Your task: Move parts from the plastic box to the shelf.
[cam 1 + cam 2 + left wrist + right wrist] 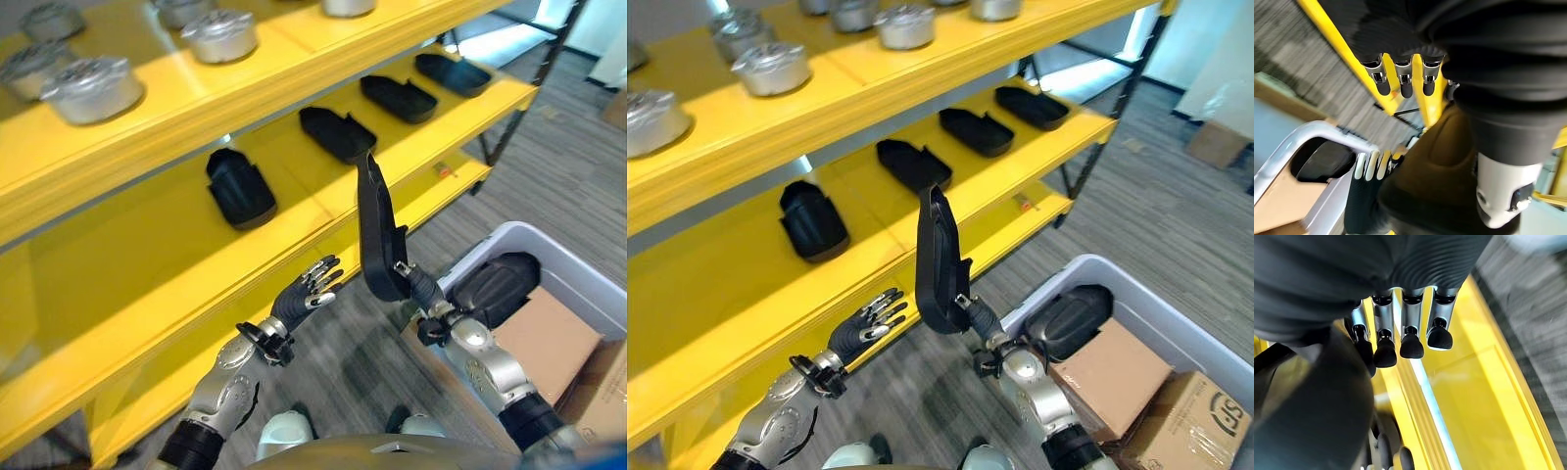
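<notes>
Here the right hand (pixel 416 289) grips a long black part (pixel 375 230) by its lower end, fingers curled round it, so that the part stands nearly upright in the air between the plastic box (pixel 578 269) and the yellow shelf (pixel 294 211), touching neither. In the right wrist view the dark-tipped fingers (pixel 1411 345) bend over the dark bulk of the held part (pixel 1308 406), with yellow shelf boards beyond. The left hand (pixel 306 292) hovers just left of the held part, close to the shelf's near edge, its fingers loosely extended and holding nothing; in the left wrist view its fingers (pixel 1400 81) point out toward the box. The box sits low on the right of the scene, a pale grey tub with another black part (pixel 495 284) lying inside it at its far-left end, beside a brown cardboard piece (pixel 544 338). On the middle shelf board four black parts lie in a row running from the left toward the far right: one (pixel 238 188) at the left, then a second (pixel 336 132), a third (pixel 399 98) and a fourth (pixel 453 73) farthest away. On the upper board stand silver metal parts (pixel 93 88), round and lidded, spaced along its length.
</notes>
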Controlling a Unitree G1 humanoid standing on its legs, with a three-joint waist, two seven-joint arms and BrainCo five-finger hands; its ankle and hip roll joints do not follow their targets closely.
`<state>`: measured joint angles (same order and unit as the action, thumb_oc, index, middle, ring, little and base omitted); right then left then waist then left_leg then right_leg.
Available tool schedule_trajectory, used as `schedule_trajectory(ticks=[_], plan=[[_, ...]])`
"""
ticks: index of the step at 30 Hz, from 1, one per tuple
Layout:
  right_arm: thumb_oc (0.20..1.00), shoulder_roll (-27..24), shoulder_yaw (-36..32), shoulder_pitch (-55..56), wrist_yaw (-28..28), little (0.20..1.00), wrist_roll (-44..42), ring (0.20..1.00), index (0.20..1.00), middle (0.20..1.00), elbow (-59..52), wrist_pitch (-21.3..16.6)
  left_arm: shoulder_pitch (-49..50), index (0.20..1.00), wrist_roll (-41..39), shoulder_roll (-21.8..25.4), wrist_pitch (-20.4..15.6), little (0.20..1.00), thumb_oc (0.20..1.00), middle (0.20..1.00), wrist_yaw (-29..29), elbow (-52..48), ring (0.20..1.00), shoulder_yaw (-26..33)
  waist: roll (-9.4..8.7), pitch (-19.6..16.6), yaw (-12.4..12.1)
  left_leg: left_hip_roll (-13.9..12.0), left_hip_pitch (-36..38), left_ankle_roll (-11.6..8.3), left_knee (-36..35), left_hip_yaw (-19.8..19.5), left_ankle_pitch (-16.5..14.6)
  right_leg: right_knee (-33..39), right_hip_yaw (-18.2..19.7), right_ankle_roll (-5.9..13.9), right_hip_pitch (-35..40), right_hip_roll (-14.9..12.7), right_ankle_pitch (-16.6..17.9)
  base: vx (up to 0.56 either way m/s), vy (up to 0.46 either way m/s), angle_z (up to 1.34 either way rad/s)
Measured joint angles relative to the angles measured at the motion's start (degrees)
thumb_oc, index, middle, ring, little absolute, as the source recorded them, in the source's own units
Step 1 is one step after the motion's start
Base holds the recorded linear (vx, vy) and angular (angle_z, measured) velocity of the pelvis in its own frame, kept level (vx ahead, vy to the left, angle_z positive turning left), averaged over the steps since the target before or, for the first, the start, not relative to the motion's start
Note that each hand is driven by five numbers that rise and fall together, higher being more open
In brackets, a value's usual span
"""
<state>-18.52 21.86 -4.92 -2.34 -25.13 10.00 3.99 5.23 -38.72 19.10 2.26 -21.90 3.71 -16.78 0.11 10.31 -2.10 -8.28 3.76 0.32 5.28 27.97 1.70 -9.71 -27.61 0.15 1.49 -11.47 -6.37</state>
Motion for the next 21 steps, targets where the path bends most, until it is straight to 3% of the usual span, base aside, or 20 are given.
schedule_trajectory(ticks=[2,4,7,14,21], plan=[[0.2,-0.1,0.0,0.2,0.3,0.2,0.0,0.2,0.2,0.2,-0.2,0.0,-0.5,1.0,0.0,-0.2,0.0,1.0,1.0,1.0,0.0,0.1,1.0,-0.4,1.4,0.2,1.2,0.8,0.4,-1.31,-0.7,0.8,-3.0,-2.3,-1.7,1.92,0.7,-1.2,-0.6,-0.09,0.334,0.6],[0.2,0.7,0.5,0.2,0.4,0.2,-0.1,0.2,0.2,0.2,-0.2,0.0,-1.8,1.0,0.0,-0.2,0.0,1.0,1.0,1.0,0.8,0.7,1.0,-0.9,1.29,0.3,-0.1,4.0,0.9,0.48,-2.3,0.4,-3.8,-2.4,-2.7,4.02,1.1,-3.8,0.5,-0.1,0.421,0.56],[0.2,2.2,1.7,0.1,0.9,0.2,-0.2,0.2,0.2,0.2,-0.2,0.2,-1.6,1.0,0.1,0.1,0.0,1.0,1.0,1.0,1.9,0.6,1.0,-1.3,1.77,0.4,-1.0,6.2,0.8,1.78,-2.5,-1.3,-4.5,-2.2,-3.4,5.19,2.4,-5.6,1.1,-0.05,0.322,0.36],[0.2,2.5,3.8,0.2,1.4,0.2,-0.2,0.2,0.2,0.2,-1.8,1.3,1.2,1.0,2.2,2.5,0.1,1.0,1.0,1.0,2.5,-0.3,1.0,-0.6,1.36,0.6,-2.9,7.8,0.0,2.71,-3.1,-5.0,-4.4,-0.5,-3.2,6.28,4.8,-6.2,1.8,-0.05,0.287,0.33],[0.2,1.7,4.3,0.1,1.4,0.2,1.7,0.2,0.2,0.2,-4.0,3.0,2.3,1.0,2.2,2.3,0.1,1.0,1.0,1.0,3.7,-0.8,1.0,1.5,-0.56,2.0,-5.1,8.2,-0.9,3.11,-2.9,-7.0,-3.8,1.1,-4.6,6.68,6.3,-6.1,3.1,-0.1,0.258,0.2]])
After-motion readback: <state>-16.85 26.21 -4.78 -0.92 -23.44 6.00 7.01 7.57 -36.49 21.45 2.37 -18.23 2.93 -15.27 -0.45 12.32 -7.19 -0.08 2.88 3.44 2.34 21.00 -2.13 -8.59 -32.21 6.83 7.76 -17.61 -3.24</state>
